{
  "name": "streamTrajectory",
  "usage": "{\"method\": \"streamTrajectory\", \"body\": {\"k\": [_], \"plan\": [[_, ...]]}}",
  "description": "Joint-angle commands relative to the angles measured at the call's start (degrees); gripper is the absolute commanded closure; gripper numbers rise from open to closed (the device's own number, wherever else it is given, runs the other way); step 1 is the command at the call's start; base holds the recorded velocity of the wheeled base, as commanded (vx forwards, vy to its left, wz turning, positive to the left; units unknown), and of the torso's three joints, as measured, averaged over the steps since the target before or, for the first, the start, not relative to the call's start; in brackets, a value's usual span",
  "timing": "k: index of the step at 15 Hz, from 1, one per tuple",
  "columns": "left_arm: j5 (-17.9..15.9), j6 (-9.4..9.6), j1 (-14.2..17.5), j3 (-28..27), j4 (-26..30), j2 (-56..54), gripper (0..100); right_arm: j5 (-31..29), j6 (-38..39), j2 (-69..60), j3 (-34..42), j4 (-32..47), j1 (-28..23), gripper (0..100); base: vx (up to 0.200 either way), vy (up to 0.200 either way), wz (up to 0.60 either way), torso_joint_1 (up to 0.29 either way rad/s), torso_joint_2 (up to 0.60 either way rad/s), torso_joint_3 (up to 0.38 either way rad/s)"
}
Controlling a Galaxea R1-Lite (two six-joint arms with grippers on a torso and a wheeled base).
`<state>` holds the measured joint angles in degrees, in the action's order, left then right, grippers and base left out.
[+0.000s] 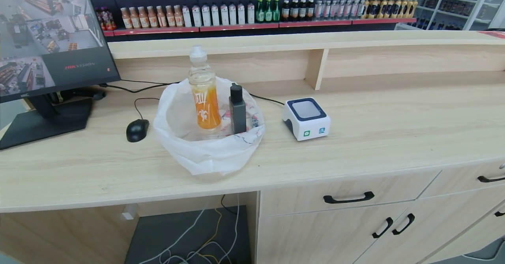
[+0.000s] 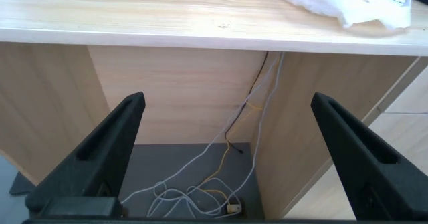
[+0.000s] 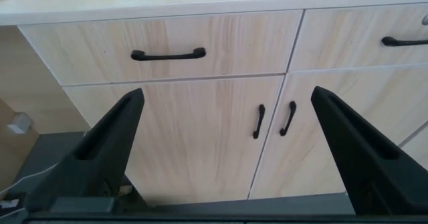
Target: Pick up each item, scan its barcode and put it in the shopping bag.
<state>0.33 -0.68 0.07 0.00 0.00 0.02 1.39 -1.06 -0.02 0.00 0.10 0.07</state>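
Counter front (image 1: 300, 220) faces spread left hand (image 2: 227, 103), right hand (image 3: 227, 93).

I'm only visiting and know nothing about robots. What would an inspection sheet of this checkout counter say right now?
Surface: pale wooden counter, flat.
Job's things: orange drink bottle and dark bottle stand upright inside the white shopping bag; scanner sits beside the bag, on the robot's right.
Clutter: mouse and monitor to the bag's left.
Grippers: left gripper open, empty, low before the open bay; right gripper open, empty, before the cupboard doors.
Cables: loose cables under the counter; one cable runs to the scanner.
Surroundings: shelf of bottles behind; drawers below.
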Motion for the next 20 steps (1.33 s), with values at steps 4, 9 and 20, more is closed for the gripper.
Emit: {"method": "streamTrajectory", "body": {"k": [4,9,20], "plan": [[0.02,-0.02,0.01,0.0,0.0,-0.02,0,0.02,0.01,0.11,0.0,-0.01,0.01,0,0.0,-0.2,0.45,-0.095,0.18,0.086],[0.02,-0.11,0.01,0.0,0.0,-0.02,0,0.02,0.01,0.11,0.0,-0.01,0.01,0,0.0,-0.2,0.0,-0.031,0.08,0.037],[0.02,-0.11,0.01,0.0,0.0,-0.02,0,0.02,0.27,0.11,0.0,-0.01,0.01,0,0.0,-0.036,0.0,0.0,0.0,0.001]]}}
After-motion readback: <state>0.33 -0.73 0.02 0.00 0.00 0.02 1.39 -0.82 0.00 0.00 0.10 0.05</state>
